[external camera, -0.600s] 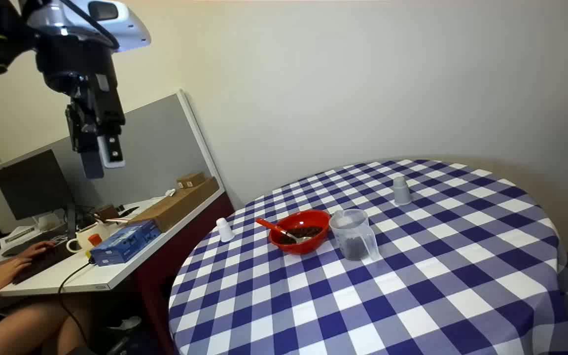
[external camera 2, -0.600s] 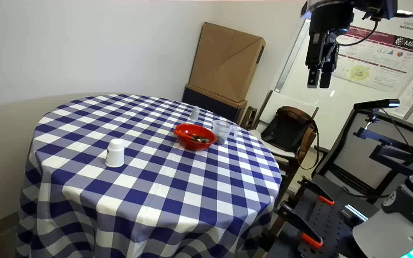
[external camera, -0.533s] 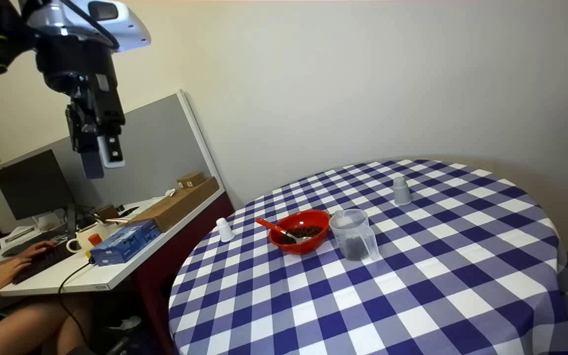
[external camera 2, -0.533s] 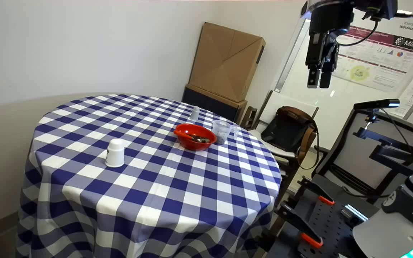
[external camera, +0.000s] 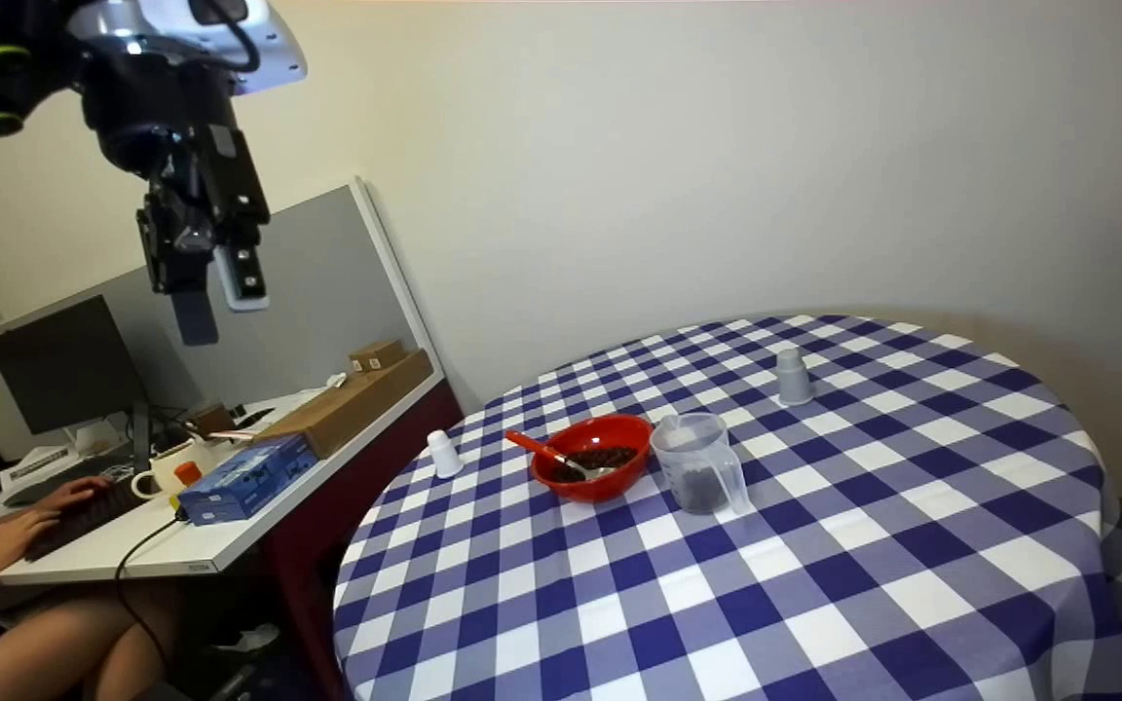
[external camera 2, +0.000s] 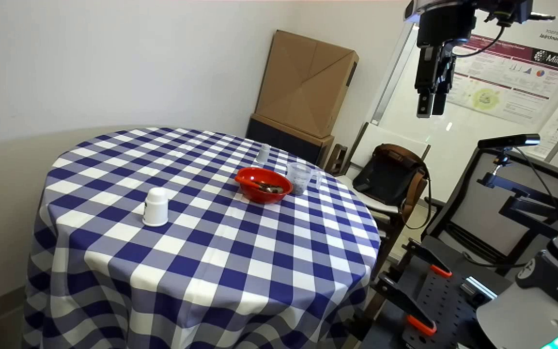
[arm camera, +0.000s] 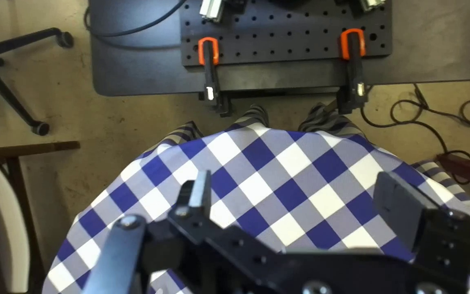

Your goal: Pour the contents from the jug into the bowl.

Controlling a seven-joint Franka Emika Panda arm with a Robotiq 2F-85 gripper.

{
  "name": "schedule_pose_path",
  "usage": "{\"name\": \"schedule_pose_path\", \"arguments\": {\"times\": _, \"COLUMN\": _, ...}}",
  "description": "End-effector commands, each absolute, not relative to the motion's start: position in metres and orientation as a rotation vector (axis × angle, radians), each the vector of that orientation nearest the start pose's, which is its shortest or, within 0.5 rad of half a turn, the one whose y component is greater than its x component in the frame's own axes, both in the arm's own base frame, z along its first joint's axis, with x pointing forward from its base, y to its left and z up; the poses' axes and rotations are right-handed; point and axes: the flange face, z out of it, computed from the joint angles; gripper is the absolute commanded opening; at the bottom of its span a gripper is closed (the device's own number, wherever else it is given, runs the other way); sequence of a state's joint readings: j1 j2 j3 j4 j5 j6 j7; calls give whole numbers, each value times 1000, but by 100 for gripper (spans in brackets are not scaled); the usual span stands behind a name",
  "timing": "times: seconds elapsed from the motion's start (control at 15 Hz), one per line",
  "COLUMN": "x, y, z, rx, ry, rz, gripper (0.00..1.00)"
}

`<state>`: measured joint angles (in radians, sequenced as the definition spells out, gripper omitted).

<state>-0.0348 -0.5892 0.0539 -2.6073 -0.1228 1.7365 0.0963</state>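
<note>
The clear jug (external camera: 700, 472) stands upright on the checked table with dark contents low inside; its handle faces away from the bowl. It also shows in an exterior view (external camera 2: 300, 178). The red bowl (external camera: 585, 487) sits beside the jug and holds dark brown bits and a red-handled spoon (external camera: 542, 447). The bowl also shows in an exterior view (external camera 2: 263, 197). My gripper (external camera: 222, 316) hangs high in the air, well away from both, pointing down. It also shows in an exterior view (external camera 2: 431, 110). In the wrist view my gripper (arm camera: 296, 196) is wide open and empty; jug and bowl are out of that view.
A white upside-down cup (external camera 2: 156, 208) and a clear or pale cup (external camera 2: 263, 153) stand on the checked tablecloth (external camera: 814, 623). A desk with a blue box (external camera: 247, 479) and a seated person is alongside. Clamps (arm camera: 353, 69) hold the robot's base plate.
My gripper has shifted slightly, rightward and up in an exterior view and a little leftward in an exterior view. The jug, bowl and cups have not moved.
</note>
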Motion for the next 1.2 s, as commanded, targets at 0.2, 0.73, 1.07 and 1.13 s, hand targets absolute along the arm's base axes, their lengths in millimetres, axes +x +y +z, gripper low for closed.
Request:
{"name": "schedule_pose_path", "arguments": {"times": 0.2, "x": 403, "y": -78, "z": 460, "rx": -3410, "ry": -395, "rz": 667, "gripper": 100}}
{"name": "schedule_pose_path", "arguments": {"times": 0.73, "x": 534, "y": -169, "z": 432, "rx": -3343, "ry": -1159, "rz": 793, "gripper": 100}}
{"name": "schedule_pose_path", "arguments": {"times": 1.07, "x": 583, "y": -194, "z": 357, "rx": -3118, "ry": -1399, "rz": 893, "gripper": 100}}
{"name": "schedule_pose_path", "arguments": {"times": 1.13, "x": 587, "y": -198, "z": 343, "rx": -3079, "ry": -1407, "rz": 921, "gripper": 100}}
